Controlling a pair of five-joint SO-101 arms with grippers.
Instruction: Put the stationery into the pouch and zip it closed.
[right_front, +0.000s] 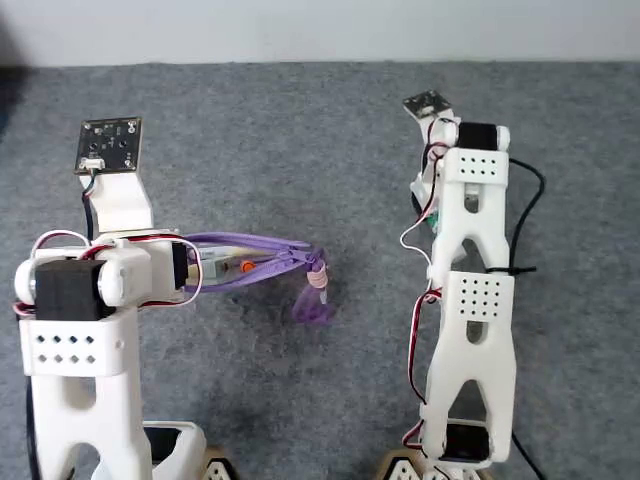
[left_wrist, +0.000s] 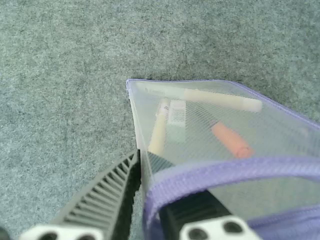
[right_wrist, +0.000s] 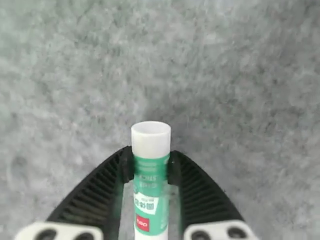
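Pouch (right_front: 255, 262) sat left of centre over the mat (right_front: 300, 130), its 9 o'clock end pinched in the left gripper (left_wrist: 145, 162), zip pull (right_front: 318, 280) at 3 o'clock, pens (left_wrist: 222, 100) inside; well apart at the pouch's 2 o'clock, right gripper (right_wrist: 150, 155) clasped a glue stick (right_wrist: 150, 175).

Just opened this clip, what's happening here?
The left end effector grips one end of the purple mesh pouch, which already holds a cream pen and an orange piece. The right end effector holds a green glue stick over the grey mat, apart from the pouch and not yet inside.
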